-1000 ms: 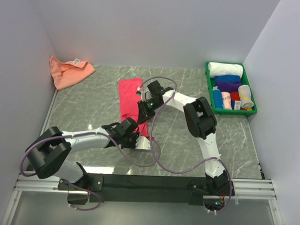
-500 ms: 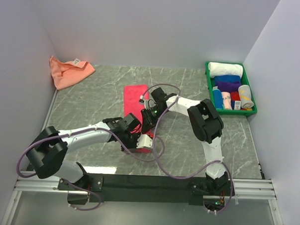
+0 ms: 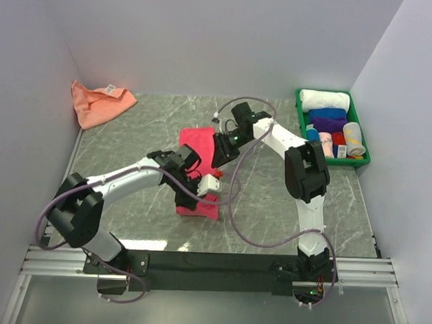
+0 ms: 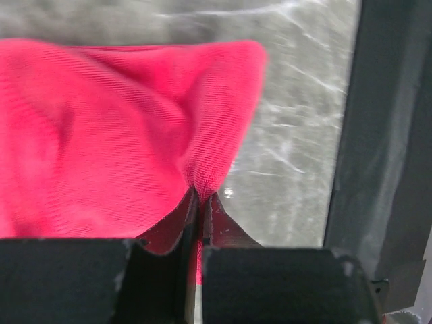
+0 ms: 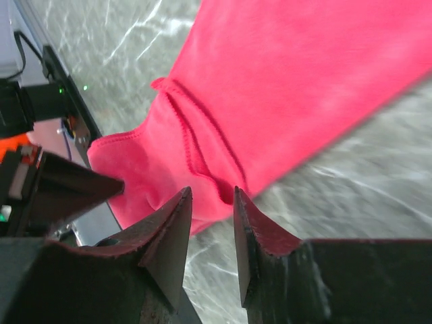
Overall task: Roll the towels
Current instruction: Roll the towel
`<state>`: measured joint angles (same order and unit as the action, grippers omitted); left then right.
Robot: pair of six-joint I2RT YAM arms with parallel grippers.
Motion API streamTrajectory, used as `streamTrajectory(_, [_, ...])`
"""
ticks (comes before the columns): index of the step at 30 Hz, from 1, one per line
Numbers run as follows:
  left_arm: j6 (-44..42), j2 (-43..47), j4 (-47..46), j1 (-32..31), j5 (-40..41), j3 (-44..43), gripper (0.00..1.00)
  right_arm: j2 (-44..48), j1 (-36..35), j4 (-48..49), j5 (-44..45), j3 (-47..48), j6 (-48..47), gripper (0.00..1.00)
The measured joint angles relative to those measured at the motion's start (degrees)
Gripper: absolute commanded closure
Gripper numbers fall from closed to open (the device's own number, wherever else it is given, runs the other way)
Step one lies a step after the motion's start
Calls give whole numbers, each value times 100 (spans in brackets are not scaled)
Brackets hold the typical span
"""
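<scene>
Towels occupy three spots on the marbled table (image 3: 131,140). The crimson pink towel (image 3: 195,141) lies near the middle as a long strip running from the far side toward the arms, with its midsection hidden under the left arm in the top view. The left gripper (image 4: 200,202) is closed tight on a pinch of this towel, and the cloth rises into a peaked fold where the fingers (image 4: 182,219) meet; in the top view it sits over the towel's near end (image 3: 189,197). The right gripper (image 5: 210,202) hovers at the towel's hemmed edge with its jaws a narrow gap apart. Pink fabric and bare table show through that gap, and no cloth looks clamped between the tips. From above it is at the far right side of the strip (image 3: 221,149). The salmon orange towel (image 3: 100,103) lies crumpled in the far left corner, well apart. At the far right, the green tray (image 3: 336,161) holds rolled towels, among them a white towel (image 3: 324,100), a blue towel (image 3: 327,113) and a purple towel (image 3: 329,124).
</scene>
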<state>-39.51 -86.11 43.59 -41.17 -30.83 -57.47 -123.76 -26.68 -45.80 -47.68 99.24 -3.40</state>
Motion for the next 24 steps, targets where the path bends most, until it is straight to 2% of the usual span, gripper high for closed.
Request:
streamTrajectory(8, [-39,-999,173,809,-192,-1040,99,24,435,-264,4,68,-103,61])
streamTrajectory(18, [-66,-2142,-101,1353,-63,-1744,97,343,455,-264,-142,-785,-111,60])
streamTrajectory(24, [-166,-2446,-282,1438,90,-2009,82,352,455,-225,-205,-981,-92,60])
